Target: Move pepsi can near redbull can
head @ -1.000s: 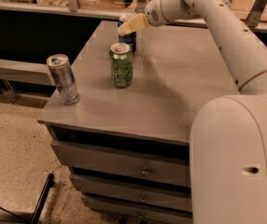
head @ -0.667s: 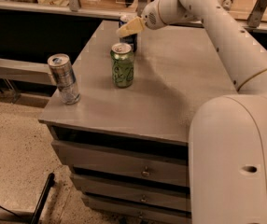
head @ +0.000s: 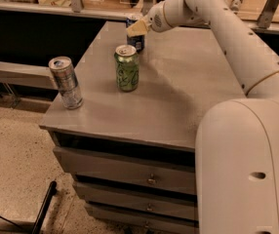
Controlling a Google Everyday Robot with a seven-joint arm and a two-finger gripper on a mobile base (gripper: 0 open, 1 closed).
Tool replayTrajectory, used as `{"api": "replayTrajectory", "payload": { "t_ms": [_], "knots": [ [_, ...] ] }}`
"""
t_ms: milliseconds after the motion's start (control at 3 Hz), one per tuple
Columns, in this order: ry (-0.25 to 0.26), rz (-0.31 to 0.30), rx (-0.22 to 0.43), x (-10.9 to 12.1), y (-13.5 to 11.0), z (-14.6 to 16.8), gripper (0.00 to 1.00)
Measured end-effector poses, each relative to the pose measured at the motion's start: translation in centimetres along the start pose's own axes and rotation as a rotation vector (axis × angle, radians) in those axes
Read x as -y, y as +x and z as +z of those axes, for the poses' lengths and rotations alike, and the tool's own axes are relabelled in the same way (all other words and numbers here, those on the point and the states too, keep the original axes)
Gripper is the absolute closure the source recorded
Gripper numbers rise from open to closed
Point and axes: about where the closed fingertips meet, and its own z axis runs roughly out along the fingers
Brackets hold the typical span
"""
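My claw [head: 137,27] is out at the far end of the grey table [head: 188,96], at the tip of my white arm [head: 237,48], which reaches in from the right side of the view. It sits right against the pepsi can [head: 138,43] and covers the can's upper half, so only the silver rim above my claw and the dark blue lower body beneath it show. I cannot tell whether my claw is open, closed, or already gripping the can.

The pepsi can stands upright on its base. Its long axis is vertical and its top faces the ceiling. It is near the table's far edge.

Just beside my claw, on the side nearer the camera, stands a green can [head: 127,68]. It is also upright and is close to the pepsi can, though I cannot tell if the two touch.

The redbull can [head: 66,83] is well apart from my claw, off toward the left of the view at the table's near corner. It is slim and silver, and it is upright with its top facing up. The green can stands between it and the pepsi can.

Below the tabletop, drawers [head: 129,172] face the camera.
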Motion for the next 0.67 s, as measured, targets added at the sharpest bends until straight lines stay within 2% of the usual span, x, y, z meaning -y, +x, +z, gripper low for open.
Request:
{"api": "replayTrajectory", "payload": {
  "t_ms": [333, 667],
  "knots": [
    [-0.03, -0.029, 0.007, -1.0, -1.5, 0.5, 0.96],
    [-0.048, -0.111, 0.037, -3.8, -6.6, 0.8, 1.0]
  ]
}}
